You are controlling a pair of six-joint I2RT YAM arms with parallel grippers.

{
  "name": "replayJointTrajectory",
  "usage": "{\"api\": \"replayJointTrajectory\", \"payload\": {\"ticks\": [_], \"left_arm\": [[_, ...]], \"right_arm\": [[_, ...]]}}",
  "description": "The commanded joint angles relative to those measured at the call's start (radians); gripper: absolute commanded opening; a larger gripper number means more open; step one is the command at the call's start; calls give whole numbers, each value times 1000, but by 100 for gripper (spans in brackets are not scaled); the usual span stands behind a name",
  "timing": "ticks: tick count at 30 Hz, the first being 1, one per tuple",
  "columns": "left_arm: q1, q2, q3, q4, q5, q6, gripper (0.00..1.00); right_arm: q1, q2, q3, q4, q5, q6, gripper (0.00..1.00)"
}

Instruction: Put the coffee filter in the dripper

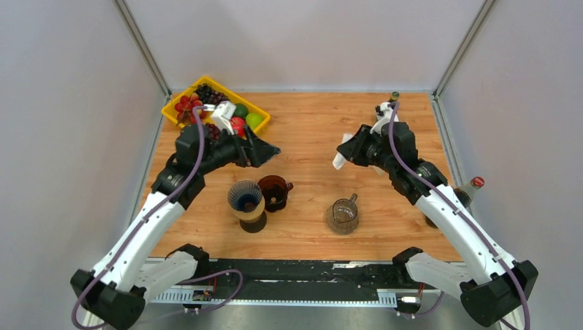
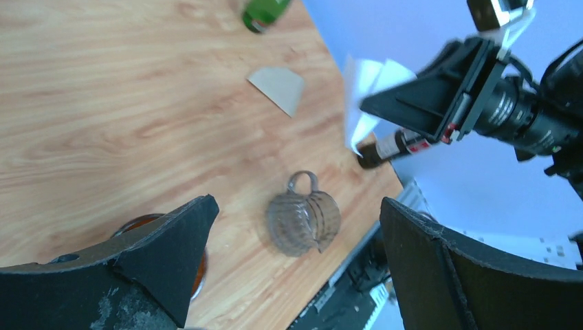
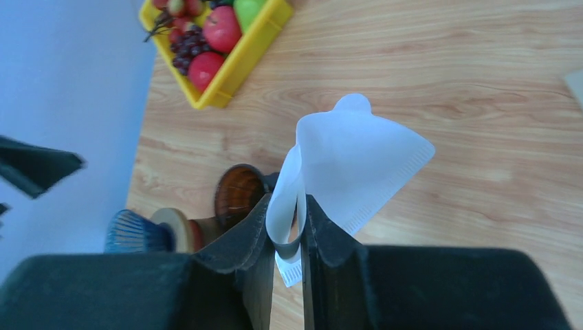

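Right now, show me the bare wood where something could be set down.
Bare wood lies at the back centre, between the fruit tray and the right gripper holding the coffee filter, and in front between the glass server and the right arm. Crowded: the blue dripper and amber dripper near the left gripper.

My right end effector (image 1: 342, 152) is pinching the white coffee filter (image 1: 338, 162) clear of the tabletop (image 1: 309, 124). Nearer to me and a little to its right stands the glass server (image 1: 343, 215). The blue ribbed dripper (image 1: 245, 198) and the brown handled cup (image 1: 274, 192) sit touching, just on the near side of my left end effector (image 1: 271, 150). The yellow fruit tray (image 1: 184, 91) lies beyond it, to its left.
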Motion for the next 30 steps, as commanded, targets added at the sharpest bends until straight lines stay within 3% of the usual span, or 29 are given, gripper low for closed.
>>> {"api": "replayJointTrajectory", "payload": {"ticks": [1,5,18,25,30], "left_arm": [[-120,110,72,107,44,27,100],[-196,223,99,136,67,25,100],[-292,426,167,226,81,-2,88],[-305,472,196,232,84,-9,71],[-311,475,199,232,67,-5,52]], "right_arm": [[81,30,65,150,2,98,20],[122,30,56,229,15,152,20],[178,55,36,289,46,222,20],[185,70,33,289,55,223,20],[185,72,30,290,60,227,23]]}}
